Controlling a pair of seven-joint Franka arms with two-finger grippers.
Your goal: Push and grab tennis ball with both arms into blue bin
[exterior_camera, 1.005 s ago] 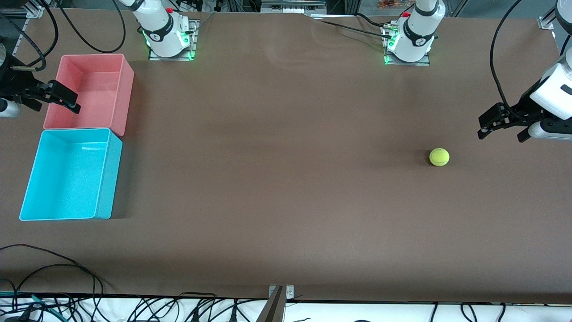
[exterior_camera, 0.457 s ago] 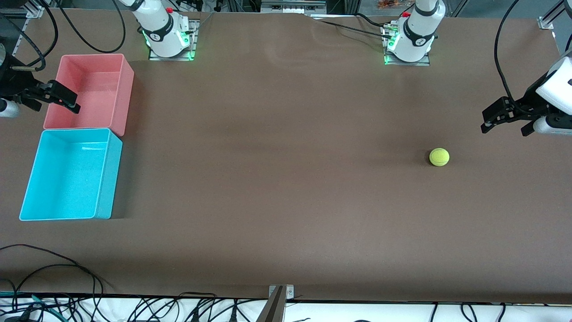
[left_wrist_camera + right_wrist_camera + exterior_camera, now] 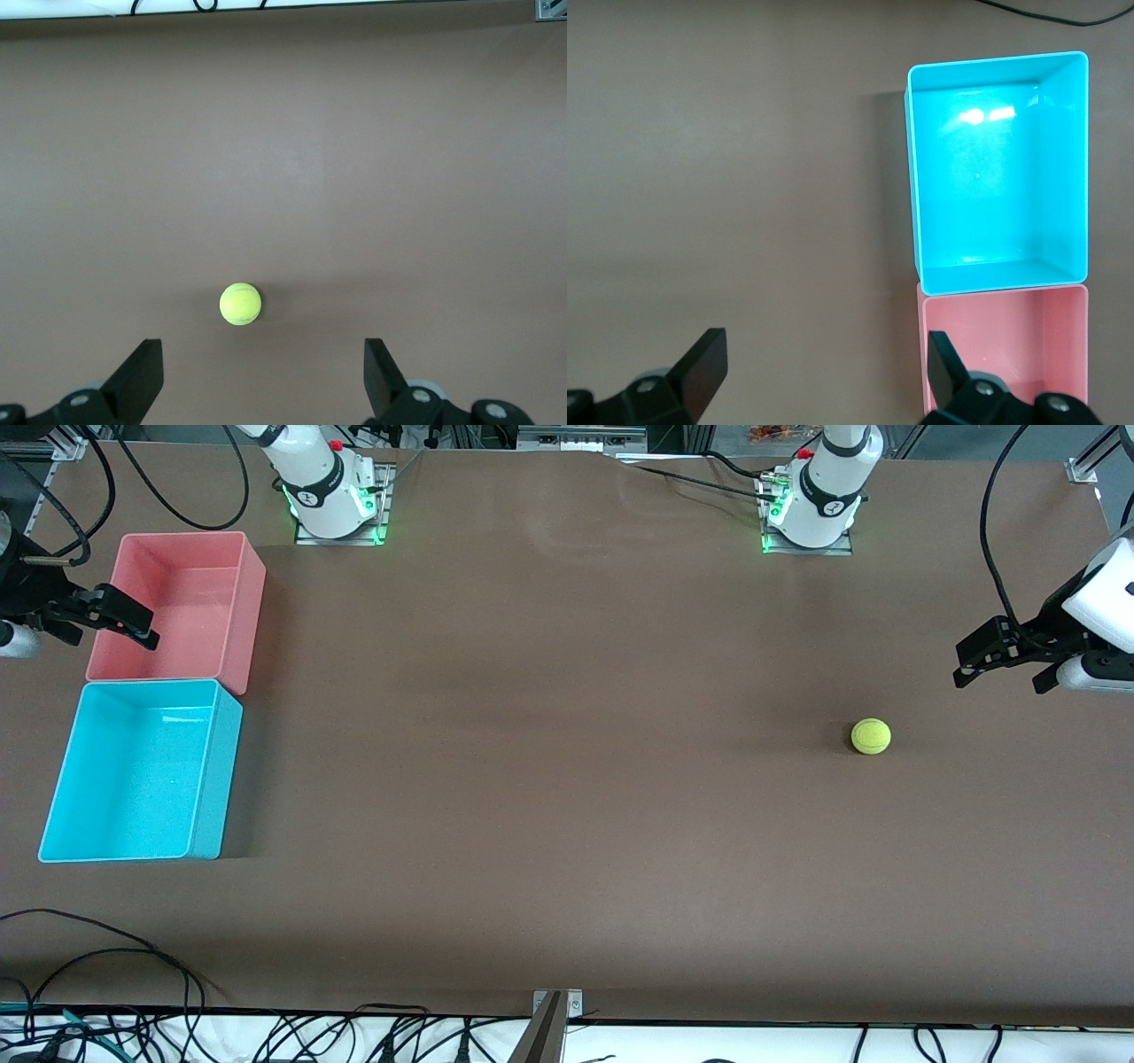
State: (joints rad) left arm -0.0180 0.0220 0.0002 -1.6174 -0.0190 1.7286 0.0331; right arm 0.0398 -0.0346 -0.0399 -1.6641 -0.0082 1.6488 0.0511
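Since a second ago only my left arm has shifted: its wrist has drawn back toward the right edge of the front frame and risen slightly, while the ball, both bins and my right arm sit just as they did.

Nothing of the job is done yet, by my reading. The worktop (image 3: 567, 797) is a wide brown sheet, and across nearly its whole width nothing lies between the ball and its goal, so I judge the rolling path free. The blue bin (image 3: 142, 771) sits at the lower left of the front frame, toward the right arm's end, with nothing in it. The pink bin (image 3: 182, 607) stands touching it, just above it in the frame, and is the one thing a badly aimed push could land in. Cables trail along the bottom edge of the frame, some looping over the brown surface at the lower left.

My left gripper (image 3: 997, 662) hangs at the right of the front frame, fingers apart and holding nothing. My right gripper (image 3: 111, 615) waits over the pink bin's outer rim at the left, fingers also spread wide and bare.

The tennis ball (image 3: 871, 736) rests on the worktop at centre right, near my left gripper and well apart from the blue bin, untouched. The push, the handover and the drop all remain.
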